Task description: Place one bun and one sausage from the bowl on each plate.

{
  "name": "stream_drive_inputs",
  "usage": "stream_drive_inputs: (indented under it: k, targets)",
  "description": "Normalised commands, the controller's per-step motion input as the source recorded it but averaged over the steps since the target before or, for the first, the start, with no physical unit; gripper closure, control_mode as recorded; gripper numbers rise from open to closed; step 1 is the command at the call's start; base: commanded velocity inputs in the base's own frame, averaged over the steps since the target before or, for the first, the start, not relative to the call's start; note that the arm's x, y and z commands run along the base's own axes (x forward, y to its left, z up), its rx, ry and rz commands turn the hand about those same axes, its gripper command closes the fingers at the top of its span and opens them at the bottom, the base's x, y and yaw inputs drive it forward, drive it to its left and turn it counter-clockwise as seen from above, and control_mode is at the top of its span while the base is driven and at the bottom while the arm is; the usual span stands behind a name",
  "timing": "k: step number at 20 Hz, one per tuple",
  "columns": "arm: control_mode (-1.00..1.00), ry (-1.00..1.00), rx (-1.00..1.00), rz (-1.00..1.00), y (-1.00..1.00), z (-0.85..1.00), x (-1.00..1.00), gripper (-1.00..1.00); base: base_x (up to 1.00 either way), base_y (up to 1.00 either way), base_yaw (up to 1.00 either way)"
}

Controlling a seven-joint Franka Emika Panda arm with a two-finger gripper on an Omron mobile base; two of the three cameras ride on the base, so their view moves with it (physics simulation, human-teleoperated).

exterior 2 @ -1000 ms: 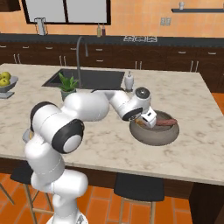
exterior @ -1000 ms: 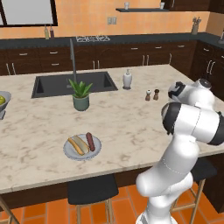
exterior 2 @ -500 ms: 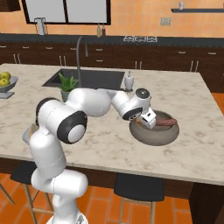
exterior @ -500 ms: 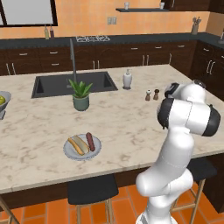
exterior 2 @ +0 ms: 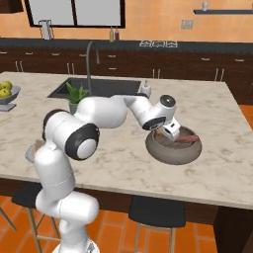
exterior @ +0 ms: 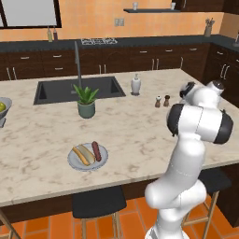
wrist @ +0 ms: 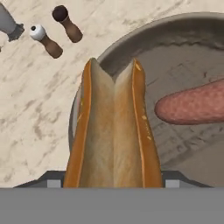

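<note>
In the left base view, a plate (exterior: 87,157) near the front edge of the counter (exterior: 42,140) carries a bun (exterior: 81,154) and a sausage (exterior: 96,151). The right base view shows the gripper (exterior 2: 170,136) down in the bowl (exterior 2: 174,147) to the right. The hand view shows a split bun (wrist: 113,131) close up and a sausage (wrist: 192,104) right of it; I cannot tell whether the jaws grip it.

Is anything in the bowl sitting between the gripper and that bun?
Nothing visible. The bun lies right ahead of the gripper in the bowl; the sausage rests off to one side, apart from it.
</note>
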Motion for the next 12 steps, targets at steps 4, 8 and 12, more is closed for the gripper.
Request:
stream_drive_inputs:
  k: [4, 8, 12]
  targets:
    - [-1.0, -0.23, 0.01, 0.03, 0.42, 1.0, -0.74, 1.0, 0.0, 0.0, 0.0]
    - [-1.0, -0.05, -0.13, 0.07, 1.0, 0.74, -0.86, 1.0, 0.0, 0.0, 0.0]
    - [-1.0, 0.02, -0.19, 0.08, 1.0, 0.65, -0.78, 1.0, 0.0, 0.0, 0.0]
